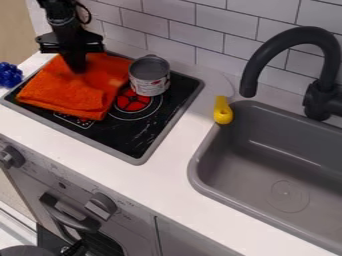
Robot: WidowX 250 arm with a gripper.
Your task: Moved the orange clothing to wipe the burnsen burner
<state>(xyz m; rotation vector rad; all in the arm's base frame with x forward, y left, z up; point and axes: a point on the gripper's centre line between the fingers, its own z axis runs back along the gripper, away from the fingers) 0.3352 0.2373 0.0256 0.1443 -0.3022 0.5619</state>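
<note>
At the rear of the flat black rectangular stovetop [157,127], the black jointed gripper [77,69] meets the folded orange fabric cloth [73,92], pinching or not I cannot tell, and the cloth spreads frontward, beside the round red burner [133,103] nearer the stovetop's middle.

No text readable. Can [150,70] label [153,88] bears print, too small; marks by stove knobs [101,205] also illegible.

Folded, rumpled orange cloth [70,96], flat on the black cooktop [127,136], at the red burner's [133,103] edge
</note>
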